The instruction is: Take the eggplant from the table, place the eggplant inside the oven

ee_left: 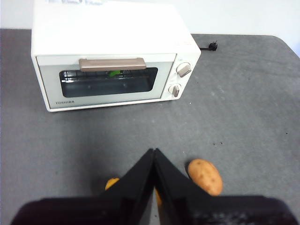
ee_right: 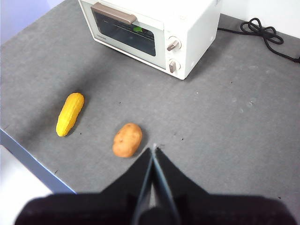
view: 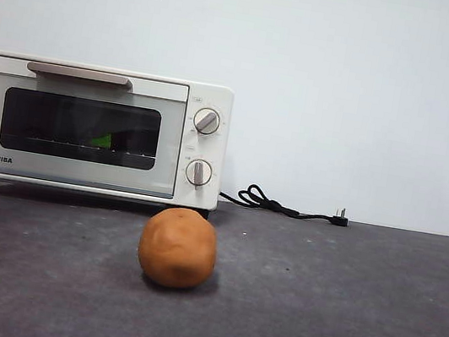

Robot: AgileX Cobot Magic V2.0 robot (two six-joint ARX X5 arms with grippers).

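Note:
The oven (view: 86,125) stands at the back left of the table (view: 339,306) with its glass door closed. Through the glass a green bit shows on the wire rack, the eggplant (view: 102,141) stem cap; its purple body is lost in the dark interior. The same green spot of the eggplant (ee_left: 114,73) shows in the left wrist view, and of the eggplant (ee_right: 138,29) in the right wrist view. My left gripper (ee_left: 153,152) hangs shut and empty well in front of the oven (ee_left: 108,47). My right gripper (ee_right: 153,150) is also shut and empty, high over the table's front. Neither arm shows in the front view.
An oval orange-brown potato (view: 178,247) lies in front of the oven's right end. A yellow-orange ribbed item (ee_right: 70,113) lies to the left near the table edge (ee_right: 28,159). A black power cord (view: 287,206) trails right from the oven.

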